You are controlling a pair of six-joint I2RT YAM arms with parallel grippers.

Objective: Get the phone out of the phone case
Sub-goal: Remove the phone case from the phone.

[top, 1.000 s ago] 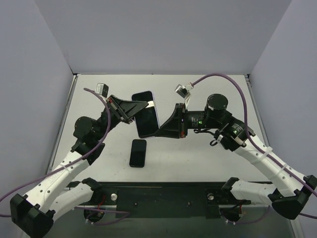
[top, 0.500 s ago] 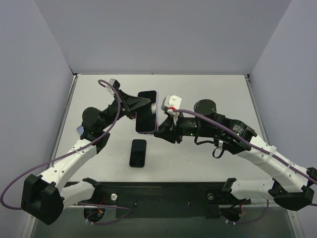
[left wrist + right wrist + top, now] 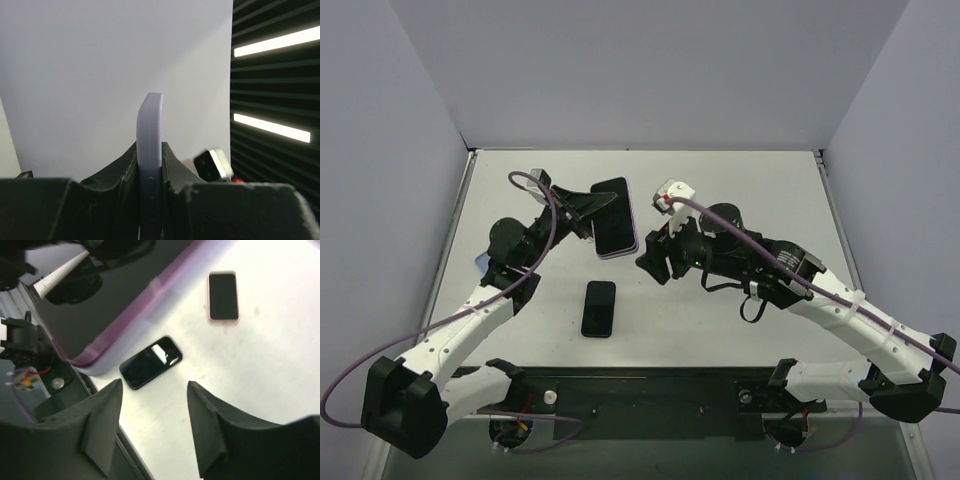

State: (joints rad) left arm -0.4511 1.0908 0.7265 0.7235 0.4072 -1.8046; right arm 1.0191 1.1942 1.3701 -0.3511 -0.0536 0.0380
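My left gripper (image 3: 594,210) is shut on the phone in its lavender case (image 3: 616,228) and holds it in the air above the table's middle, screen up. In the left wrist view the case (image 3: 150,130) stands edge-on between my left gripper's (image 3: 150,167) black fingers (image 3: 120,170). My right gripper (image 3: 653,262) is open and empty, just right of the case's lower corner and apart from it. In the right wrist view my right gripper (image 3: 155,390) hangs over bare table.
A black phone (image 3: 599,308) lies flat on the table below the held one; it also shows in the right wrist view (image 3: 151,362). A pink-rimmed phone (image 3: 223,296) lies on the table further off. The held phone's lavender case (image 3: 150,300) crosses that view.
My right gripper has drawn back from the case's lower right edge and now hangs open beside it. My left gripper has shifted the cased phone slightly up and left.
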